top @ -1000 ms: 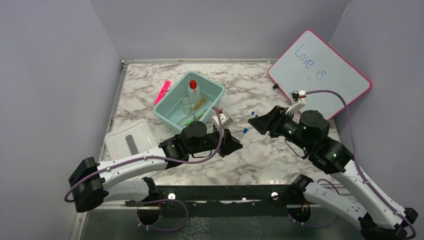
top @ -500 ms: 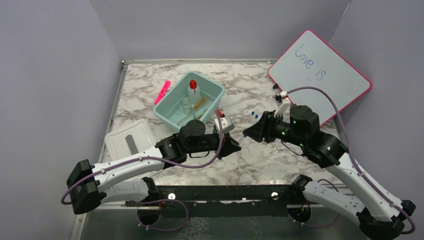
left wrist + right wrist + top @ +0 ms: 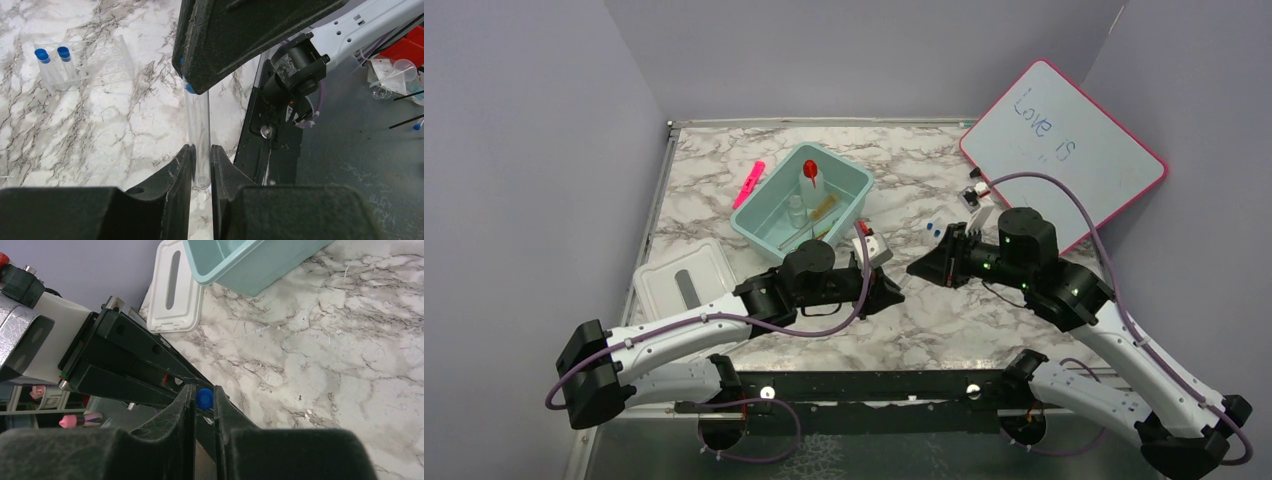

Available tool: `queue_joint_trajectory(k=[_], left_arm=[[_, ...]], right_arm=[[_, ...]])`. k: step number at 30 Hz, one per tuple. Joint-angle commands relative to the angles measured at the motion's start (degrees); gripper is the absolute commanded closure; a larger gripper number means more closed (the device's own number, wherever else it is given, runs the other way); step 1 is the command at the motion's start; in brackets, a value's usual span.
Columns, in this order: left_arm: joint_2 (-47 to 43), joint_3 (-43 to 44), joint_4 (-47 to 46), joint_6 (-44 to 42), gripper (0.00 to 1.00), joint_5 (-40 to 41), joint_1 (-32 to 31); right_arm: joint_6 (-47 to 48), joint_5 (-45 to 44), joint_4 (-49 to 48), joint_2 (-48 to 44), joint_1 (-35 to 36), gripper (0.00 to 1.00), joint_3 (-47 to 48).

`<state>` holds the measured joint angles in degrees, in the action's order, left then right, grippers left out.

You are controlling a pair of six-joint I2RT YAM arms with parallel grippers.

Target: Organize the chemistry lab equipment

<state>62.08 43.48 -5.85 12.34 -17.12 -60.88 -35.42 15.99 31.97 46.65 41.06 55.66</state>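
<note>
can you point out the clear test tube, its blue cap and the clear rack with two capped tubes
clear test tube (image 3: 198, 125): left wrist view, middle of its glass wall
blue cap (image 3: 204, 397): right wrist view, round face of the cap
clear rack (image 3: 107, 60): left wrist view, empty holes of its top plate

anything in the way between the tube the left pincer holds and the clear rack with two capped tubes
Nothing lies on the marble between the tube and the rack. The right pincer is clamped on the tube's blue cap, though, so it holds that end.
</note>
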Motion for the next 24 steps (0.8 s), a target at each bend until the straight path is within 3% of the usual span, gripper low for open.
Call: queue_joint_trajectory(k=[1,4,9,11,15,24], left_arm=[[-1.1,2.4,0.7,-0.5,0.77,1.2,-0.2],[-2.0,3.0,3.1,0.6,0.47,6.7,-0.2],[-7.0,0.0,4.9,2.6,0.22,24.4,-0.1],[-9.1,-0.8,5.7,3.2,0.19,29.9,-0.1],[-11.2,2.1,12.2,4.2,0.18,32.3,-0.1],[-13.7,8.9,20.1,2.3,0.18,32.3,-0.1]], right_arm=[[0.7,2.7,-1.6,0.6,-0.1,0.86,1.2],[1.4,-2.7,0.8,0.7,-0.1,0.88,2.4],[3.5,-22.6,3.3,2.8,-0.1,0.88,3.3],[4.3,-30.9,2.2,4.2,-0.1,0.89,2.3],[6.2,-44.5,-3.1,6.2,-0.1,0.89,-2.2],[9.3,-55.0,-15.6,12.0,-0.1,0.90,-10.1]])
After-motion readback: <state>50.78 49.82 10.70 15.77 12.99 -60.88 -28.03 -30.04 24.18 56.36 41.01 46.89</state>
